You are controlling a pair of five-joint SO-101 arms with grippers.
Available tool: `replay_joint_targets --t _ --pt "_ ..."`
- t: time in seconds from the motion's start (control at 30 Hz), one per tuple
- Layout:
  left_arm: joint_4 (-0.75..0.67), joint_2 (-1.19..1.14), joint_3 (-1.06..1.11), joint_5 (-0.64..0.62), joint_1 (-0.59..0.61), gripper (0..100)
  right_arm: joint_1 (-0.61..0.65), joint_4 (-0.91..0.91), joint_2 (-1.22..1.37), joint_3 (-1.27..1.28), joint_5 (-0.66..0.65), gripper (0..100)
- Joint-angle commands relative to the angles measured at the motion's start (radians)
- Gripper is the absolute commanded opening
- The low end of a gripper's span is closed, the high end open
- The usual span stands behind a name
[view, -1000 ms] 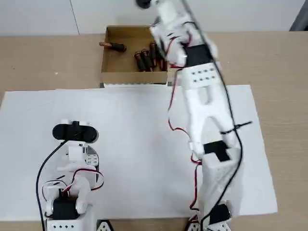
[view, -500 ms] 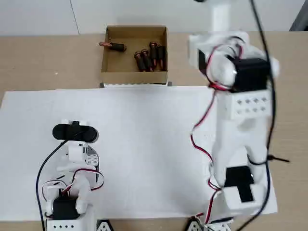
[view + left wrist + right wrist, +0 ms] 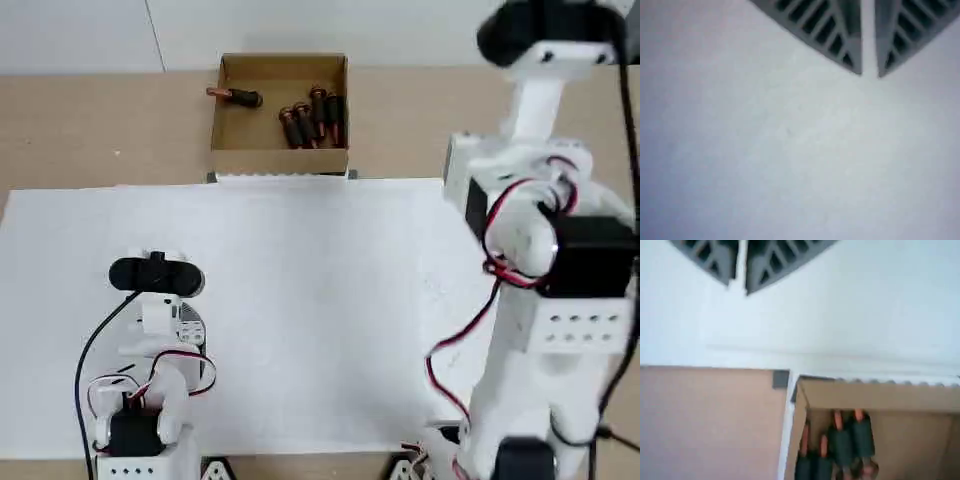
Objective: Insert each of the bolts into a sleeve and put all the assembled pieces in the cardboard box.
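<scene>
The cardboard box [image 3: 226, 120] stands at the far edge of the table. It holds several assembled pieces: dark sleeves with copper bolts, one piece [image 3: 233, 96] lying apart at the left and a cluster [image 3: 310, 118] at the right. In the right wrist view the box wall [image 3: 880, 396] and the cluster [image 3: 840, 445] lie beyond my right gripper [image 3: 740, 285], which is shut and holds nothing. The right arm [image 3: 545, 260] is raised at the right side. My left gripper [image 3: 869, 72] is shut just above the white paper, with nothing in it; the left arm [image 3: 155, 320] sits folded at the near left.
A large white paper sheet [image 3: 300, 300] covers the middle of the wooden table [image 3: 100, 130]. The box stands just past the sheet's far edge. Red and black cables hang along both arms.
The right arm has drawn back from over the box, swinging right and toward the near side. The left arm has not moved.
</scene>
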State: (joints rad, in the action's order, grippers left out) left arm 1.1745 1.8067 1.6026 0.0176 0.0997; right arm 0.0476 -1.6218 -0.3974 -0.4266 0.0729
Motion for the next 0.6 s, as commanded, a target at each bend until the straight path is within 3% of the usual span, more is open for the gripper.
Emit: replay_joint_targets --t 0.0,0.3,0.57 --pt "-0.011 0.009 -0.002 0.003 0.003 1 -0.038 0.128 -0.136 0.239 0.008 0.2" --pt "-0.011 0.009 -0.002 0.003 0.003 1 -0.045 0.504 -0.513 0.977 -0.002 0.2" --pt "-0.011 0.009 -0.002 0.003 0.003 1 -0.048 0.702 -0.728 1.419 -0.002 0.2"
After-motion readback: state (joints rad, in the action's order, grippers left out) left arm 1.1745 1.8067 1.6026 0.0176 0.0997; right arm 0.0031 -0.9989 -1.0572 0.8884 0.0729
